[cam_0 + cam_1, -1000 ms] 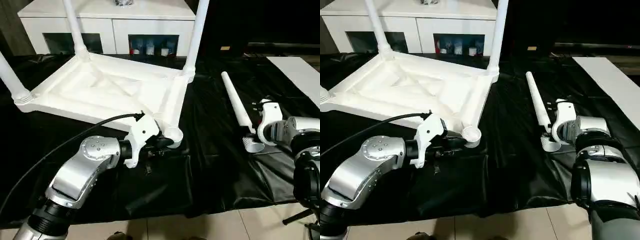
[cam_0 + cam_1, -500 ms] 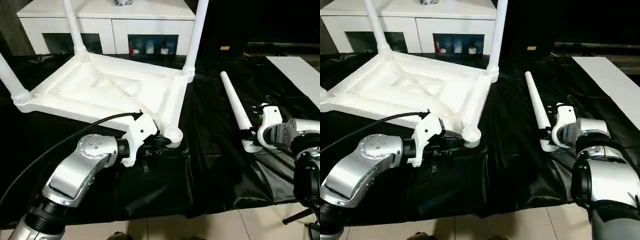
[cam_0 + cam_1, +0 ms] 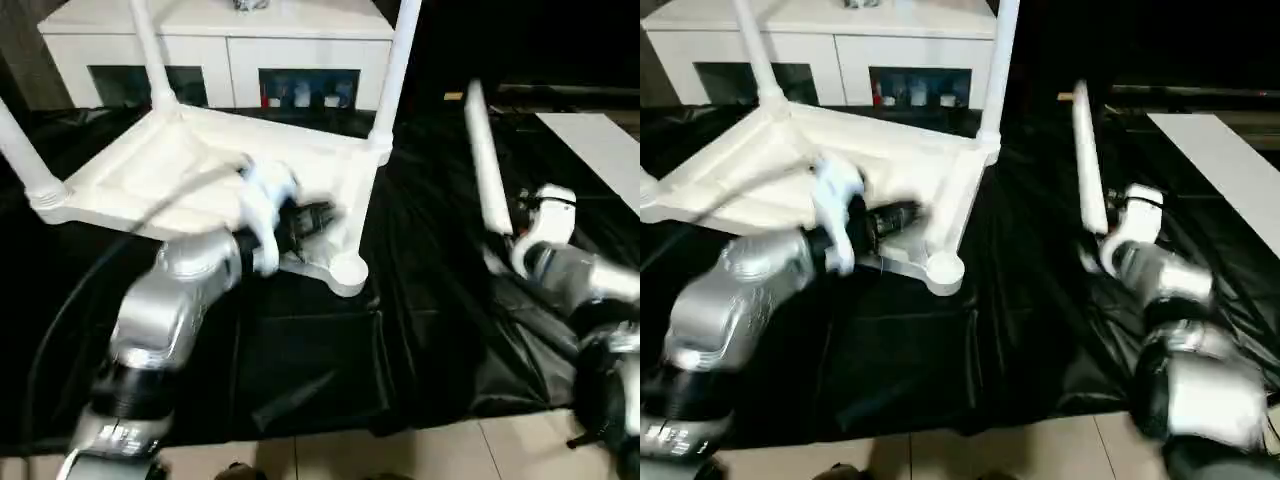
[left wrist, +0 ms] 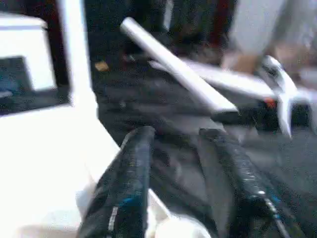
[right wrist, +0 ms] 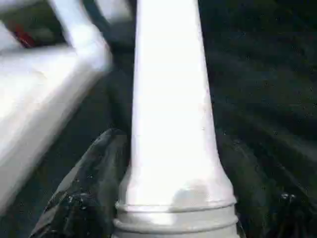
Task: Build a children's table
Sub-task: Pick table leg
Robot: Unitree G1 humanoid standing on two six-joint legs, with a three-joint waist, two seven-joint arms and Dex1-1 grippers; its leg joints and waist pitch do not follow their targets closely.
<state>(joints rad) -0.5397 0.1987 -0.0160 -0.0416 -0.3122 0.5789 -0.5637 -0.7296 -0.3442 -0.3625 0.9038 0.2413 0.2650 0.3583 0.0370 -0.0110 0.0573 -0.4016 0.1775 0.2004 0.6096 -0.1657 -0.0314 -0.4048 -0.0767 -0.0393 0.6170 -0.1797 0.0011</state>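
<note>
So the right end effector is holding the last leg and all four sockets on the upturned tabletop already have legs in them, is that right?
Not quite. The right end effector does hold the last leg, but only three sockets on the upturned tabletop have legs. The near corner socket is open, as the left eye view shows.

No text, label or number can be read anywhere.

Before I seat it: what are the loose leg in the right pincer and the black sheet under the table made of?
The loose leg looks like moulded white plastic, smooth and semi-matt, with ridged rings at its thick end where the right pincer grips it. The black sheet looks like thin plastic film or vinyl: it creases and shows glossy highlights. The upturned tabletop seems to be the same white plastic.
</note>
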